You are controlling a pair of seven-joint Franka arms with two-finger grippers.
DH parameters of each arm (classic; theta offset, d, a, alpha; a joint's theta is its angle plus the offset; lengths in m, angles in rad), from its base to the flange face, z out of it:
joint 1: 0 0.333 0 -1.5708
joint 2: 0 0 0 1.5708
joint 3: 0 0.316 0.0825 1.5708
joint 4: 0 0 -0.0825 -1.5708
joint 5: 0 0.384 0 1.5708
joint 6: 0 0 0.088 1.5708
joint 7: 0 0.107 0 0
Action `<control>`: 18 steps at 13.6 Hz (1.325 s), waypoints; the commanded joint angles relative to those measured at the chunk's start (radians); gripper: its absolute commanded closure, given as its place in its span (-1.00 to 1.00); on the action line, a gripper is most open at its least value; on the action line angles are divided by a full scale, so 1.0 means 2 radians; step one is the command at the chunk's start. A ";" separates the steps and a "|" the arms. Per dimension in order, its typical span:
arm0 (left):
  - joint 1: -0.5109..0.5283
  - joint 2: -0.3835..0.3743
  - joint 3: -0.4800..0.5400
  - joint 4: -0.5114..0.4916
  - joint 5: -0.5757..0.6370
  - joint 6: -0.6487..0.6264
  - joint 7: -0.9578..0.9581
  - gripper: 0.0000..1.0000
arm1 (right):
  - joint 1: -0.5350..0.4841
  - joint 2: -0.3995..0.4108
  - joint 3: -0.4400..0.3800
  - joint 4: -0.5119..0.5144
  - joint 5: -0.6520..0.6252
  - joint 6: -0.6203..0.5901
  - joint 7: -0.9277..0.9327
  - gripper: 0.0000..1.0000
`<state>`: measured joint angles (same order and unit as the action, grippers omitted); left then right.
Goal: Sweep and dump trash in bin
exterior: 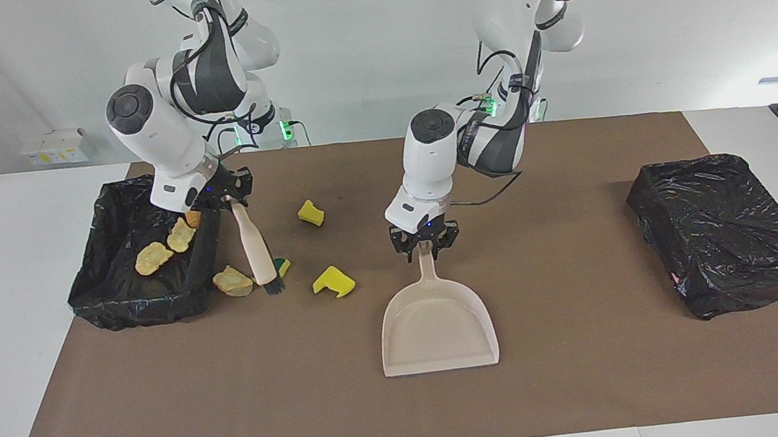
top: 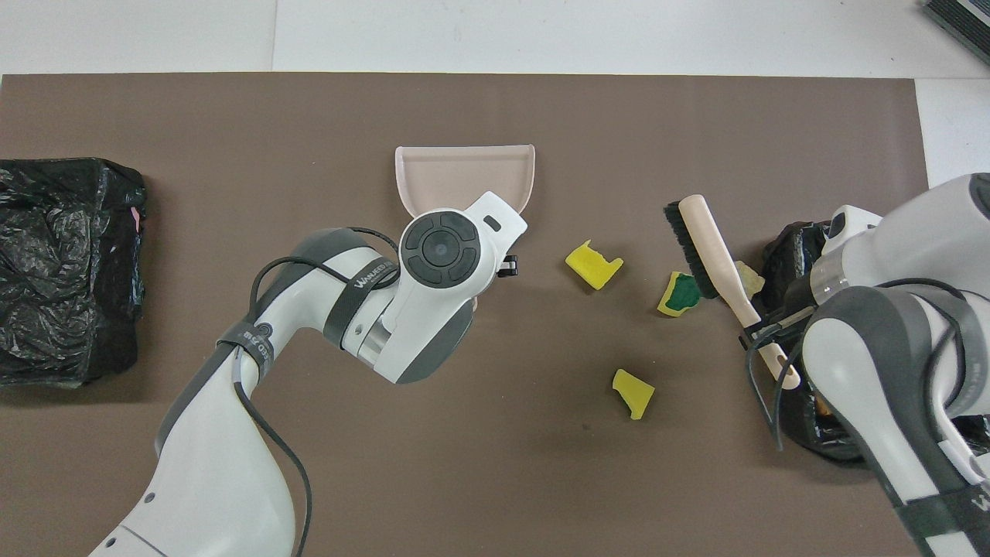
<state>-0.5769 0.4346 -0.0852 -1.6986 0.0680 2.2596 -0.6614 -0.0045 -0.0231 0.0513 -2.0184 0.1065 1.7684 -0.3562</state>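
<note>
1. In the facing view the left gripper point(exterior: 426, 248) sits at frame centre, its fingers closing around the top end of the dustpan point(exterior: 438, 326) handle. The pan lies flat on the brown mat point(exterior: 590, 385), its open mouth toward the bottom of the frame.
2. The right gripper point(exterior: 234, 200) is at the upper left, over the rim of the open bin point(exterior: 111, 302), clamped on the end of the brush point(exterior: 255, 249). The brush slants down; its bristles hang above the mat.
3. A tan bread chunk point(exterior: 233, 282) lies against the bin's outer wall. The green-topped sponge piece point(exterior: 281, 265) sits just beside the bristles, partly hidden by them.
4. One yellow sponge piece point(exterior: 333, 282) lies between brush and dustpan; another yellow piece point(exterior: 311, 213) lies higher in the frame.
5. Three bread chunks point(exterior: 153, 257) rest inside the bin.
6. A closed black-bagged bin point(exterior: 726, 232) stands at the right, well apart.
7. The mat's lowest part is bare from edge to edge, as is the strip between dustpan and closed bin.
</note>
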 commanded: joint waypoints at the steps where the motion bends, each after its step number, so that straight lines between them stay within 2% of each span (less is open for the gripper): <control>1: 0.007 -0.009 0.002 0.003 0.003 -0.021 -0.004 1.00 | -0.004 0.001 0.004 0.000 -0.008 0.008 -0.007 1.00; 3: 0.021 -0.009 0.000 0.006 0.001 -0.025 0.010 1.00 | -0.004 0.001 0.004 -0.001 -0.009 0.017 -0.008 1.00; 4: 0.029 -0.009 -0.001 0.015 0.001 -0.047 0.038 1.00 | -0.005 0.002 0.004 -0.001 -0.022 0.024 -0.009 1.00; 7: 0.065 -0.008 0.000 0.065 -0.018 -0.158 0.205 1.00 | -0.005 0.014 0.004 0.001 -0.062 0.045 -0.030 1.00; 10: 0.104 0.004 0.000 0.121 -0.038 -0.225 0.310 1.00 | -0.006 0.018 0.004 0.004 -0.070 0.055 -0.031 1.00; 15: 0.120 0.023 0.003 0.162 -0.032 -0.225 0.414 1.00 | -0.014 0.031 0.004 0.007 -0.105 0.081 -0.052 1.00; 18: 0.127 0.030 0.001 0.165 -0.039 -0.217 0.443 1.00 | -0.017 0.030 0.002 0.004 -0.108 0.080 -0.046 1.00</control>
<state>-0.3422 0.4671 -0.0752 -1.4104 0.0086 1.8308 0.1794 -0.0200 0.0325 0.0484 -2.0169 -0.0891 1.9228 -0.4241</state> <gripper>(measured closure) 0.687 0.744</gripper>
